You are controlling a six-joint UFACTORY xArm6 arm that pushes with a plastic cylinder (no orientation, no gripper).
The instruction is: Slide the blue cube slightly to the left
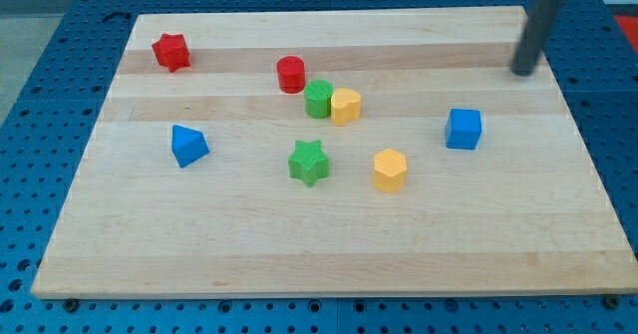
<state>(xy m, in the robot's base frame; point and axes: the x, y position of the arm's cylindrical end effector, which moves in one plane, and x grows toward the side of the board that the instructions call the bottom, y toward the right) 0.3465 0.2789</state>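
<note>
The blue cube (464, 129) sits on the wooden board (329, 244) at the view's right, a little above mid-height. My tip (523, 73) rests on the board near its top right corner, above and to the right of the blue cube, well apart from it. The dark rod rises from the tip out of the view's top edge.
A red star (171, 51) lies at the top left. A red cylinder (291, 74), a green block (319, 99) and a yellow block (346, 106) cluster at the top centre. A blue triangular block (187, 145), a green star (309, 162) and a yellow hexagonal block (390, 169) lie lower.
</note>
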